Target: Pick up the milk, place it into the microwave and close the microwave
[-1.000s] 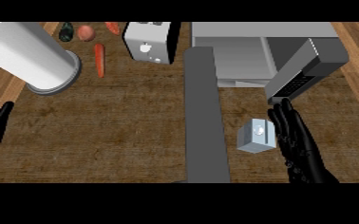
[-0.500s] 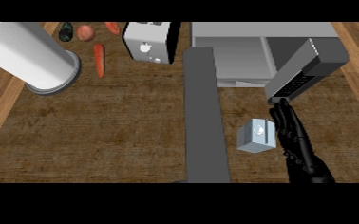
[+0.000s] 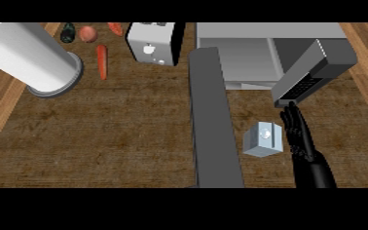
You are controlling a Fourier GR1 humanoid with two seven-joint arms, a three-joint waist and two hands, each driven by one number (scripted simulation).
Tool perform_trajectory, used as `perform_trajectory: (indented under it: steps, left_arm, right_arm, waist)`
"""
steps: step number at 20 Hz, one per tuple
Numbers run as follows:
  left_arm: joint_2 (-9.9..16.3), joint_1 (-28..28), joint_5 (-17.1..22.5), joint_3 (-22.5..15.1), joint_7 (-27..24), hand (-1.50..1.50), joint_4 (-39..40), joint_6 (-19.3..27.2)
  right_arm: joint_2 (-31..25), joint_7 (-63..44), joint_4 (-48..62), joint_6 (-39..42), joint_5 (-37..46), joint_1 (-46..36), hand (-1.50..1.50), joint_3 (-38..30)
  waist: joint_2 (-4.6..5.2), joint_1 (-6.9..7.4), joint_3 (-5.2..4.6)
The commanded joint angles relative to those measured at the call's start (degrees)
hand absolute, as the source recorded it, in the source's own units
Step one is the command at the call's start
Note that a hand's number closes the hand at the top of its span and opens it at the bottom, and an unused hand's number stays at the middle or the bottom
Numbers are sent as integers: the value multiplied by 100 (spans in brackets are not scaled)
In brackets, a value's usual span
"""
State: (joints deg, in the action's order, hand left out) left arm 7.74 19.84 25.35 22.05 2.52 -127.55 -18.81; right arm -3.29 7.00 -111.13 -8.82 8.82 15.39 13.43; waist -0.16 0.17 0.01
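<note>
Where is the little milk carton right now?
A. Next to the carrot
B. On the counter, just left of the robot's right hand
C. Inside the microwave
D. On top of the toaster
B: the milk carton stands on the wooden counter, right beside the straight fingers of the right hand, in front of the open microwave.

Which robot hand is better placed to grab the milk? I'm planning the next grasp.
The right robot hand, probably: it lies open, fingers straight, just right of the milk, below the microwave's control panel. The left robot hand shows nowhere.
</note>
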Motion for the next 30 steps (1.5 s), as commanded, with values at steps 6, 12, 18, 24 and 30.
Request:
perform_trajectory:
  steps: [6,12,18,24,30]
  left_arm:
    - [-176,348,83,289,-119,-150,-23,-484]
    - [-123,-5,194,580,-176,-150,366,-627]
    - [-638,134,-147,269,110,-150,-224,-620]
    - [-560,30,61,571,250,-150,-248,-677]
    - [-733,484,240,647,195,-150,-397,-1090]
  right_arm:
    - [41,995,1819,-48,-195,-481,-150,-739]
    - [-231,2046,2874,478,-640,-578,-150,-1256]
    - [-148,2500,3240,610,-538,-478,-150,-1149]
    - [104,2928,4447,116,-275,-1347,-150,-1370]
    - [-474,3750,5588,650,-545,-1740,-150,-1938]
  waist:
    - [15,33,-1]
    - [16,12,0]
    - [14,-3,-1]
    - [16,16,0]
    - [14,33,1]
